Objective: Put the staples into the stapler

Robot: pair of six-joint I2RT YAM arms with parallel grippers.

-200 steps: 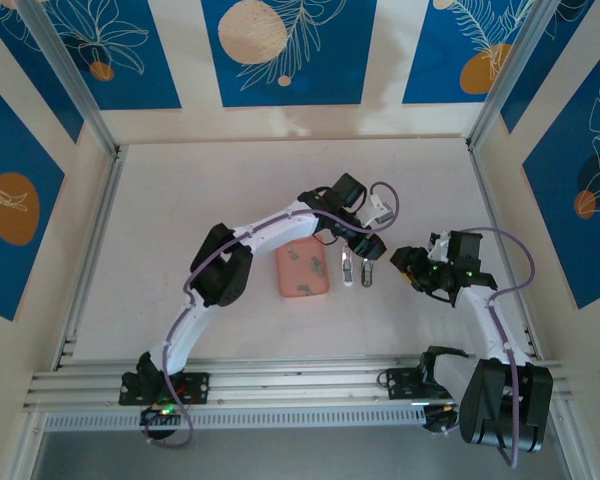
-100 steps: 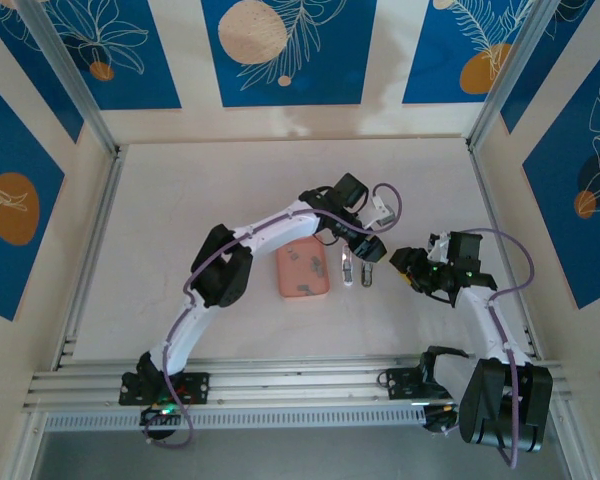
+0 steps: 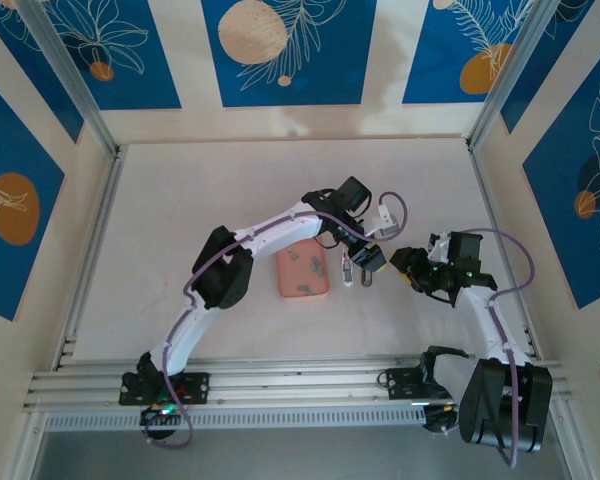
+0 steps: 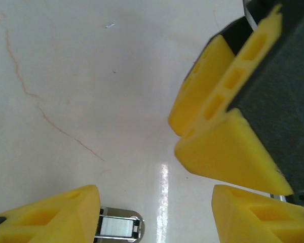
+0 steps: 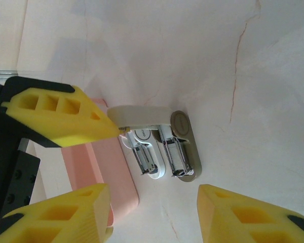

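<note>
Right wrist view: my right gripper [image 5: 153,196] gapes wide, empty, near the opened stapler [image 5: 164,147], its print unreadable; my left gripper [image 4: 156,202] is spread slightly wider, holding nothing. The staples [image 3: 311,265] lie in the pink tray [image 3: 285,281].

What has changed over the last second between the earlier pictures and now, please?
The left end effector eased a little toward the near edge, coming over the opened stapler, jaws open and holding nothing. The right end effector, the stapler and the pink tray stayed where they were.
</note>
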